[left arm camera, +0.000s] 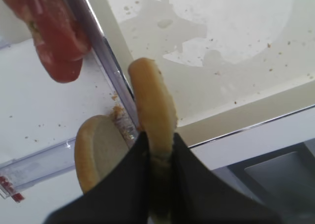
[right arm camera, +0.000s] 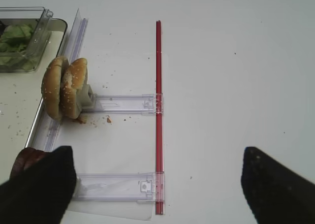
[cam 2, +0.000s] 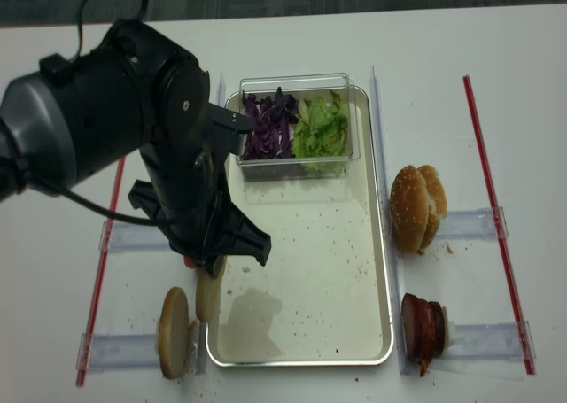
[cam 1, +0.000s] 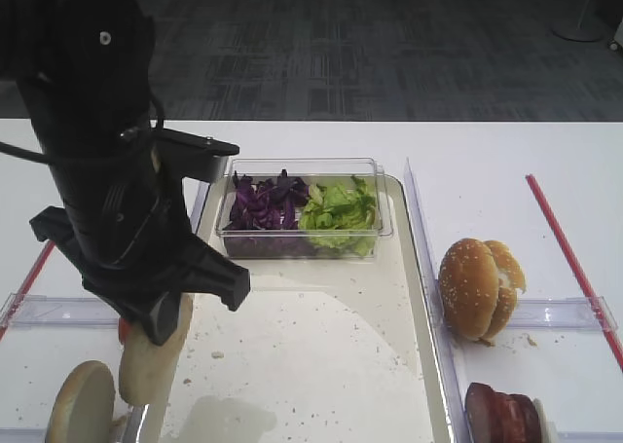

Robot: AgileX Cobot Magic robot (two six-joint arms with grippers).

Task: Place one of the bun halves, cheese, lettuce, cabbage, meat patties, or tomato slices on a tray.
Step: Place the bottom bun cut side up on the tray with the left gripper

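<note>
Pinching a round, pale cream plain bun half (left arm camera: 153, 106) on edge, the black left gripper (left arm camera: 158, 150) hides its upper rim. Only the right gripper's dark fingertips (right arm camera: 37, 187) show, spread wide; no writing is legible.

Crumb-speckled metal tray (cam 2: 354, 270), clear plastic tub (cam 2: 341, 82)

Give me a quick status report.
Left gripper shut on bun half, above tray rim. Right gripper open, idle. Tray floor bare ahead.
</note>
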